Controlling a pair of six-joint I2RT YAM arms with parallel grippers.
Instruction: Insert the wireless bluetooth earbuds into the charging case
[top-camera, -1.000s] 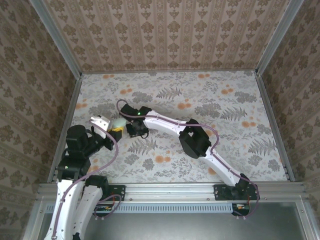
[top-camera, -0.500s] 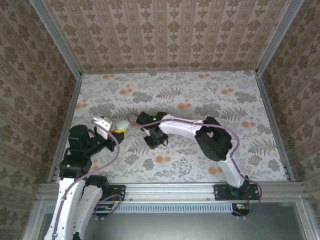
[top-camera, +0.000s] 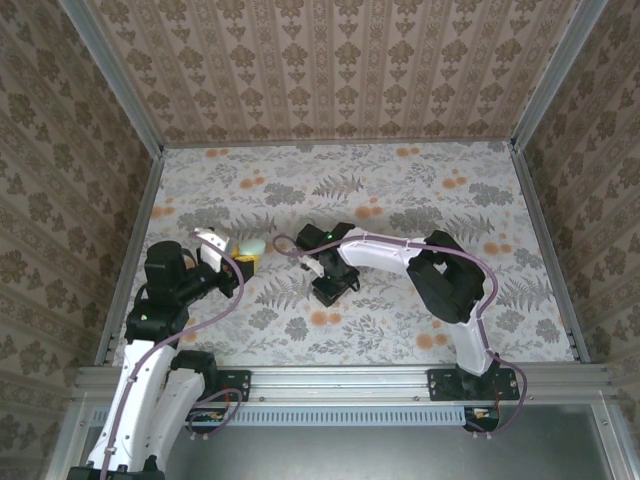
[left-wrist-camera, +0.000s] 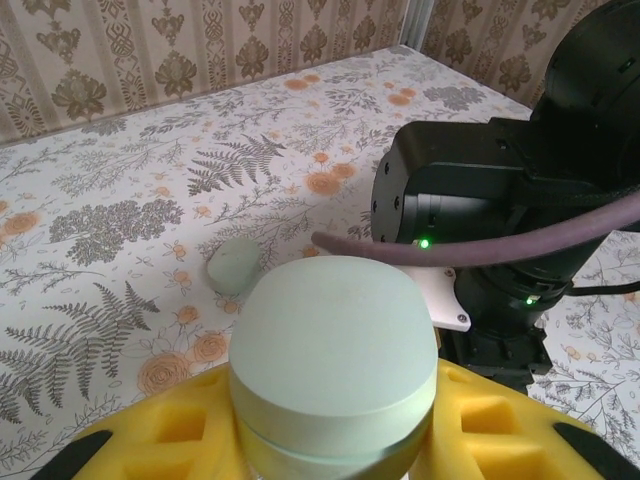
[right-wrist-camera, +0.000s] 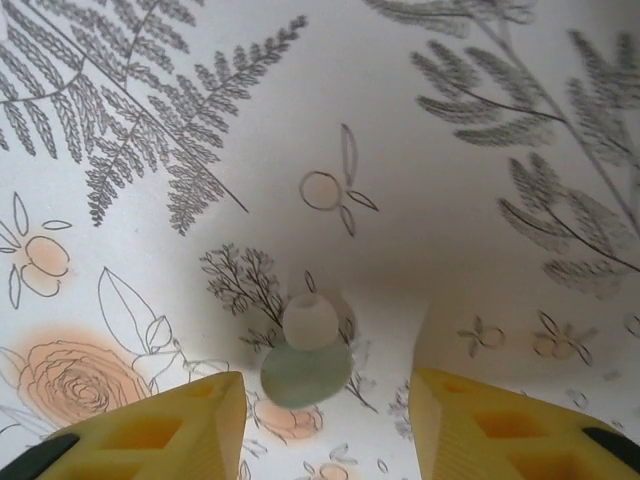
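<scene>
Right now we see the left claw (left-wrist-camera: 335, 435) clamped on the charging case (left-wrist-camera: 335, 350), its yellow fingers (left-wrist-camera: 175, 425) pressed against both sides of the mint-green shell. The case is shut, with its rounded lid facing the left wrist camera, and it is held up off the desk (left-wrist-camera: 120, 170). From the top view the left claw (top-camera: 243, 258) sits at the left of the flowered desk, the case (top-camera: 252, 247) showing pale at its tip.

The right claw (right-wrist-camera: 322, 400) points down at the desk with its yellow fingers (right-wrist-camera: 170, 425) apart. One earbud (right-wrist-camera: 305, 352) lies on the desk between them, touching neither finger. In the top view the right claw (top-camera: 330, 290) is near the desk's middle, just to the right of the case.

Beyond the held case, a rounded mint piece (left-wrist-camera: 235, 265) lies on the desk beside the right arm (left-wrist-camera: 480, 210); we cannot tell whether it is the same earbud.
</scene>
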